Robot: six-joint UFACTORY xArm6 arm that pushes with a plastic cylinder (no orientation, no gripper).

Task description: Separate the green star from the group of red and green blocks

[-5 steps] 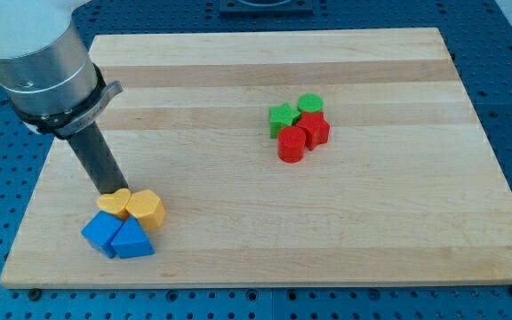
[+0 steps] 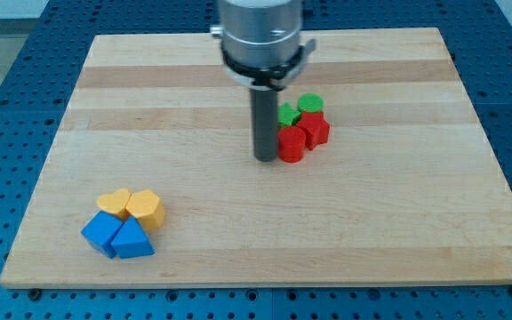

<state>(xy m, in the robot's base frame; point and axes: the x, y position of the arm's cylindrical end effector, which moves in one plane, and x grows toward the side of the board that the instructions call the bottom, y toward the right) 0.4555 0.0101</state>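
Note:
The green star (image 2: 286, 115) sits in a tight group right of the board's middle, partly hidden behind my rod. A green cylinder (image 2: 310, 105) is at its upper right, a red cylinder (image 2: 292, 145) below it and a red block (image 2: 316, 130) to its right. My tip (image 2: 265, 158) rests on the board just left of the red cylinder, below and left of the green star, close to or touching the group.
A second group lies at the board's lower left: a yellow heart (image 2: 114, 203), a yellow hexagon (image 2: 146, 209), a blue block (image 2: 102, 233) and a blue triangle (image 2: 132, 240). The wooden board (image 2: 398, 222) is edged by a blue perforated table.
My rod has swept from beside the yellow heart at the lower left across to the left side of the red and green group. No block has visibly moved.

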